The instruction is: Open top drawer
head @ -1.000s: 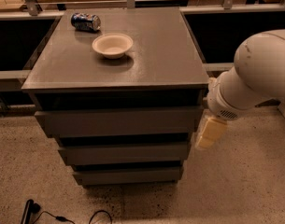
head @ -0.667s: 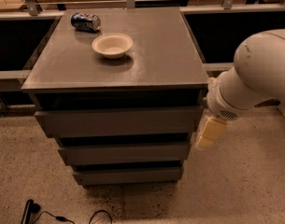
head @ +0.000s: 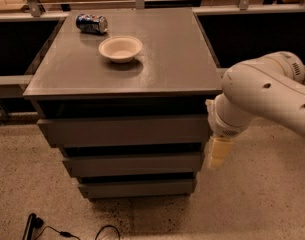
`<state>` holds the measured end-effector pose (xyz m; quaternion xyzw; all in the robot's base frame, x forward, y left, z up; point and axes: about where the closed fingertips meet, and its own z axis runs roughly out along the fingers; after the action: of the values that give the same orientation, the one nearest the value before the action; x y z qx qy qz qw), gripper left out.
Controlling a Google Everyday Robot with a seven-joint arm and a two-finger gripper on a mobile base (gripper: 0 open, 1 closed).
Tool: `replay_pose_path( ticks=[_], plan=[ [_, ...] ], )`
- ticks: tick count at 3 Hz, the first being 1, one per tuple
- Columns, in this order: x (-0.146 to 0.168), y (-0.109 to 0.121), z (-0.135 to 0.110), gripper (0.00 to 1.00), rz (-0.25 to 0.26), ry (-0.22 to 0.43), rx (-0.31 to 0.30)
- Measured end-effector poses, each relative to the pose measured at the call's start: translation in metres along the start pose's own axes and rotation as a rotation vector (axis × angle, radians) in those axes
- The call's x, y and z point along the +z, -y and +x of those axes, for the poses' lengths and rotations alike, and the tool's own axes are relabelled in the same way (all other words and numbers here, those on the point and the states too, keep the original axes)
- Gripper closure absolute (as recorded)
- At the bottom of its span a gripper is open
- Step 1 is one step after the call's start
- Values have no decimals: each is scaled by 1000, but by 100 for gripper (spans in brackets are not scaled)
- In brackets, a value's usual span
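- Since the earlier frame, your gripper point(head: 217, 154) has sunk a little lower and edged toward the cabinet point(head: 177, 59); nothing else has shifted
- It now hangs just off the cabinet's right front corner, level with the middle drawer; whether the jaws are apart or closed you cannot tell from here
- You will find the top drawer point(head: 124, 130) directly under the cabinet's top slab, fully pushed in, with a dark gap running along its upper edge
- Expect a stiff, rigid panel that probably slides straight out on runners with modest resistance; its flat, handleless face looks too smooth to pinch
- Your likeliest hold is the upper lip through that gap, or the panel's right end nearest the gripper
- Pull evenly, since the bowl point(head: 120, 49) and the can point(head: 91, 23) on the cabinet's top look light enough to jostle
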<state>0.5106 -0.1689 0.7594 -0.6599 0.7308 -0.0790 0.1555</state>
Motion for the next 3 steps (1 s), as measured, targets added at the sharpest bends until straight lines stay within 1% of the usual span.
replay_pose_path(
  ticks=[1,2,3],
  plan=[
    [32,-5,2,0,-45,-7,-110],
    [62,-11,-9,0,-99,36,-210],
    [83,-11,-22,0,-117,42,-268]
  ],
)
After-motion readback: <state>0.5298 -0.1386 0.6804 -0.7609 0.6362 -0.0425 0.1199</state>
